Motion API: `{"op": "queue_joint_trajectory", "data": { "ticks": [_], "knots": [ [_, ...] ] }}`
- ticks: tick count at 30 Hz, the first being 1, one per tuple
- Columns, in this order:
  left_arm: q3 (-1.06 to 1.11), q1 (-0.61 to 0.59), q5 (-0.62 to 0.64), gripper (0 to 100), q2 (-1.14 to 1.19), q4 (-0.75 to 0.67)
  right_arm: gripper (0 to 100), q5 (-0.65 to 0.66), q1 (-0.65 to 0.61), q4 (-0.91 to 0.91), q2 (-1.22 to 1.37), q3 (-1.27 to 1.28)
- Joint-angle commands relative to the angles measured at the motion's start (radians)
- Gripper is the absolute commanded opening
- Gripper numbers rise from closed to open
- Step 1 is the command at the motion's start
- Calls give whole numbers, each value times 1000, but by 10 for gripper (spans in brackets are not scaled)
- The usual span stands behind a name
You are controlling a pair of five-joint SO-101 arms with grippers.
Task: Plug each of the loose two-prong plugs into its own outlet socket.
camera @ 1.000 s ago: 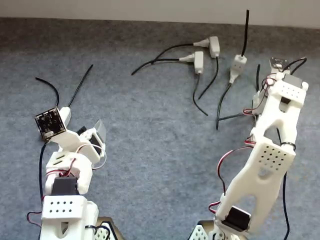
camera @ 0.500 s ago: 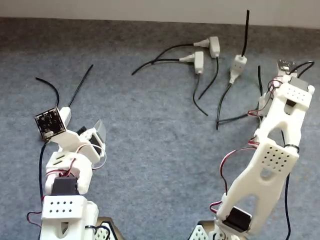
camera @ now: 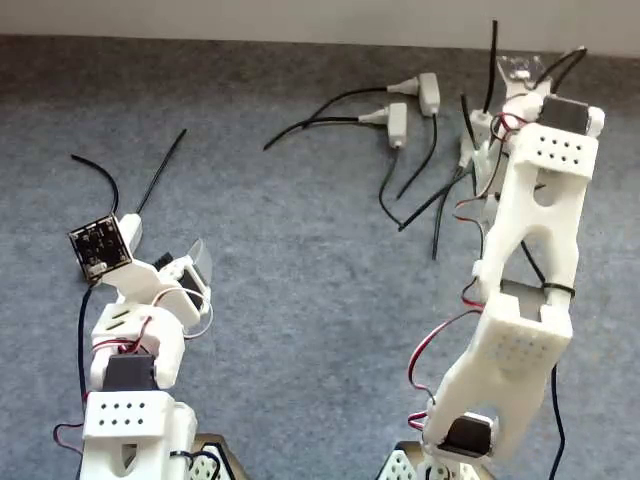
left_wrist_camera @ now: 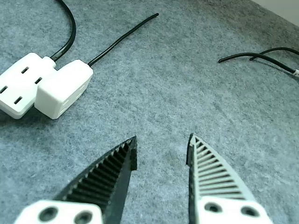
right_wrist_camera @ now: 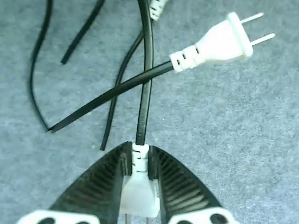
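White plug point(right_wrist_camera: 136, 186) sat clamped in the right hand point(right_wrist_camera: 138, 148), its long axis along the hand, at the high view's upper right. The slotted socket block point(left_wrist_camera: 18, 86) lay far left, nearer the open left hand point(left_wrist_camera: 162, 140).

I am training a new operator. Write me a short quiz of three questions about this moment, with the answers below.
1. True or false: the left hand is open and holds nothing.
2. What does the right hand grip?
3. Fill in the gap: the loose plug near the right hand shows ___ metal prongs.

Key:
1. True.
2. A white plug on a black cord.
3. Two.
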Motion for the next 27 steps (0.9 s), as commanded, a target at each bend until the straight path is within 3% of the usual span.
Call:
{"op": "queue_joint_trajectory", "data": {
  "ticks": [1, 8, 20, 24, 27],
  "knots": [
    [-5, 16, -6, 189, -10, -21, 7, 9, -91, 53, -148, -4],
    [-5, 15, -6, 189, -10, -23, 7, 9, -289, 53, -328, 165],
    [-10, -31, -5, 189, -10, -23, 7, -11, -806, 47, -532, 433],
    [-10, -53, -3, 189, -10, -23, 22, -75, -855, -50, -533, 539],
    [-10, -53, -3, 189, -10, -25, 104, -81, -825, -136, -533, 618]
  ]
}}
